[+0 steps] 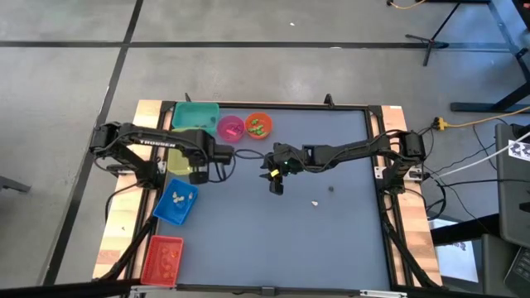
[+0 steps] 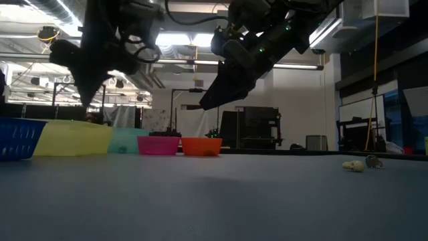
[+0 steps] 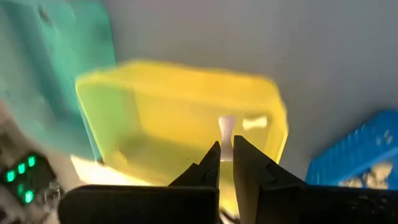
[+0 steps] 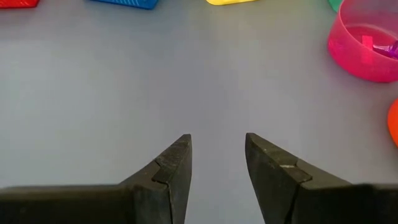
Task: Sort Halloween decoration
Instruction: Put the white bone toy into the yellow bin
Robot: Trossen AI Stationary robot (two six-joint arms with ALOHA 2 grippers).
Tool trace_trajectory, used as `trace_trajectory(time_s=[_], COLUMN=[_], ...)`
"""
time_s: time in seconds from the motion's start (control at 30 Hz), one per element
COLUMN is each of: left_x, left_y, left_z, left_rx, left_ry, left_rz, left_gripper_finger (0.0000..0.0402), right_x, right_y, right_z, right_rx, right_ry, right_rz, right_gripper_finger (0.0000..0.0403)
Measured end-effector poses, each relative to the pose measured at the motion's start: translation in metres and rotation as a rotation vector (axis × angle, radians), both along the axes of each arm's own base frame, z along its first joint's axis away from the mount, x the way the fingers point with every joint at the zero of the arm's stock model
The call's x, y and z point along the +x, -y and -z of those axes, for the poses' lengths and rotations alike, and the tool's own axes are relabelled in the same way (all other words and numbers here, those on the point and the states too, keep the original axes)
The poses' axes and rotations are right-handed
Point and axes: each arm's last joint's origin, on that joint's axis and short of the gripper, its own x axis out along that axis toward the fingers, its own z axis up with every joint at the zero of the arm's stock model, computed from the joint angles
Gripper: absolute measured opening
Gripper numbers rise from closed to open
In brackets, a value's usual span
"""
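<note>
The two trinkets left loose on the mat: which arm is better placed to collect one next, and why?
Right. The right gripper hangs open and empty beside the loose trinkets, while the left gripper is shut on a white trinket above the yellow bin.

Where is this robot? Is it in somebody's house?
Probably not a house. It looks like a workshop or robot lab: bare concrete floor, ceiling pipes and long lights, equipment stands and loose cables around the table.
</note>
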Motion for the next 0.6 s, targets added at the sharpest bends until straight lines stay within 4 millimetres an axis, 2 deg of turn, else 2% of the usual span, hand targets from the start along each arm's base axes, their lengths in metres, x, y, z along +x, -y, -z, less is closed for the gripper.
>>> trace_trajectory(time_s=[0.33, 0.6], left_x=[-0.0123, -0.0123], left_y=[-0.0053, -0.0054], left_z=[-0.0031, -0.0031], left_rx=[0.023, 0.037], left_ry=[-0.083, -0.069], left_rz=[-0.151, -0.196], left_gripper_finger=[0.0012, 0.0063], right_x=[0.0000, 0.0000], right_y=[0.0000, 0.0000], right_z=[0.0000, 0.0000], right_rx=[0.000, 0.000], right_ry=[0.000, 0.000], right_rz=[0.000, 0.000], right_gripper_finger=[0.0150, 0.0150])
